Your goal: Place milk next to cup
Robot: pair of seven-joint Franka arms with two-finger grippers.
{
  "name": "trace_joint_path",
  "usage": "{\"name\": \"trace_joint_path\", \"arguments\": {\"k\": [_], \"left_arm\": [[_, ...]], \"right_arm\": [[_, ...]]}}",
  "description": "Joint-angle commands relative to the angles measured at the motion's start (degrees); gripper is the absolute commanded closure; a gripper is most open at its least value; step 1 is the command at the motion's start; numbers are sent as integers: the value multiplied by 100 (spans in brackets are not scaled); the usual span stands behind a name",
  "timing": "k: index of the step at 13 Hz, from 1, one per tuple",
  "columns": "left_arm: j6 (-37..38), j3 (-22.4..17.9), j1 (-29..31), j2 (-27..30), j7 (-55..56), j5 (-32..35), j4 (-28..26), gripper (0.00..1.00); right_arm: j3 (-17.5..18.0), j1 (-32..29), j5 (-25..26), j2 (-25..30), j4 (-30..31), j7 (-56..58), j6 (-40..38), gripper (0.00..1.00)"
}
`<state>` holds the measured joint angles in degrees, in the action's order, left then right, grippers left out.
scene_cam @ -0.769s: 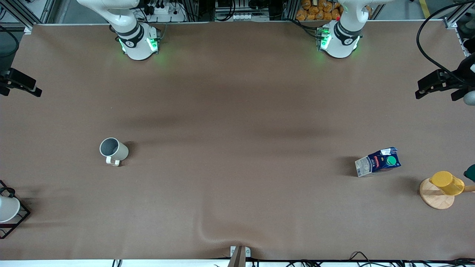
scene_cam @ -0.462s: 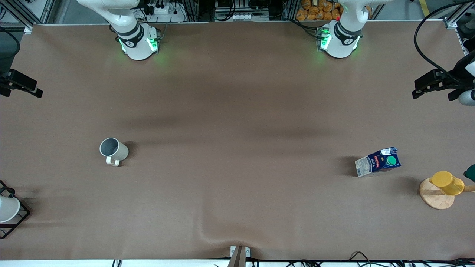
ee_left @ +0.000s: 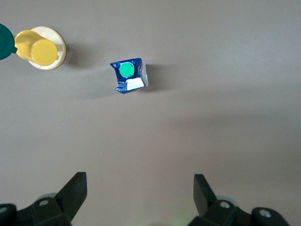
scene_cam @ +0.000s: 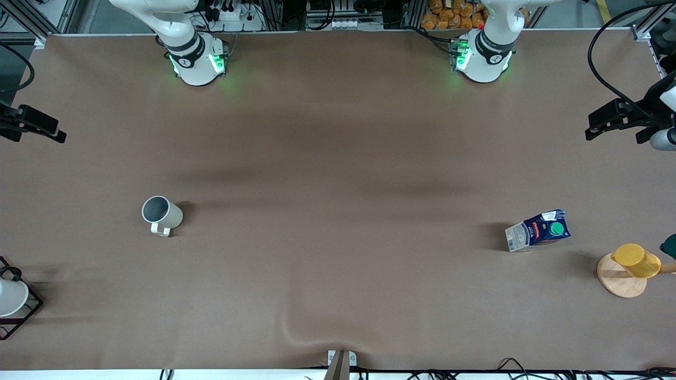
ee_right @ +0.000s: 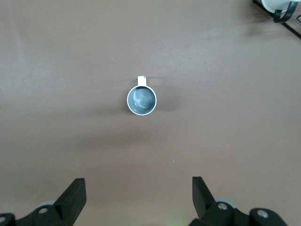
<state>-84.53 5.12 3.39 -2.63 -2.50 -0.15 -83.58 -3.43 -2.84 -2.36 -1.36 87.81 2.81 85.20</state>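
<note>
The milk (scene_cam: 538, 230), a dark-blue carton with a green cap on top, stands on the table toward the left arm's end. It also shows in the left wrist view (ee_left: 129, 76). The cup (scene_cam: 161, 214), a pale grey-beige mug with a white handle, stands toward the right arm's end and shows in the right wrist view (ee_right: 141, 100). My left gripper (scene_cam: 620, 120) hangs high over the left arm's end of the table, open and empty (ee_left: 139, 190). My right gripper (scene_cam: 34, 124) hangs high over the right arm's end, open and empty (ee_right: 138, 193).
A yellow cup (scene_cam: 636, 260) on a wooden disc (scene_cam: 615, 279) stands beside the milk, nearer the table's end, with a dark-green object (scene_cam: 669, 245) at the edge. A white cup (scene_cam: 10, 296) sits in a black wire rack (scene_cam: 31, 311) at the right arm's end.
Both grippers have shifted slightly over their ends of the table. The milk and the cup have not moved.
</note>
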Motion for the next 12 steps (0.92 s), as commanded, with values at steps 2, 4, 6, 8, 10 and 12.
{"name": "trace_joint_path", "arguments": {"k": [2, 4, 6, 8, 10, 12], "left_arm": [[-28, -38, 152, 26, -58, -204, -97, 0], [-185, -38, 329, -123, -67, -450, -88, 0], [-371, -55, 390, -412, -14, -477, -36, 0], [-423, -55, 434, -720, 3, -477, 192, 0], [-599, -55, 391, -940, -5, -442, 184, 0], [-696, -29, 355, -1344, -5, -416, 184, 0]], "right_arm": [[-8, 47, -72, -242, -115, -17, -65, 0], [-17, -23, -81, -451, -115, -26, -56, 0], [-26, -58, -46, -785, -124, 9, -12, 0], [-35, -85, -28, -997, -124, 27, 32, 0], [-43, -102, 24, -1304, -124, 27, 163, 0], [-52, -224, 16, -1838, -124, 36, 426, 0]]}}
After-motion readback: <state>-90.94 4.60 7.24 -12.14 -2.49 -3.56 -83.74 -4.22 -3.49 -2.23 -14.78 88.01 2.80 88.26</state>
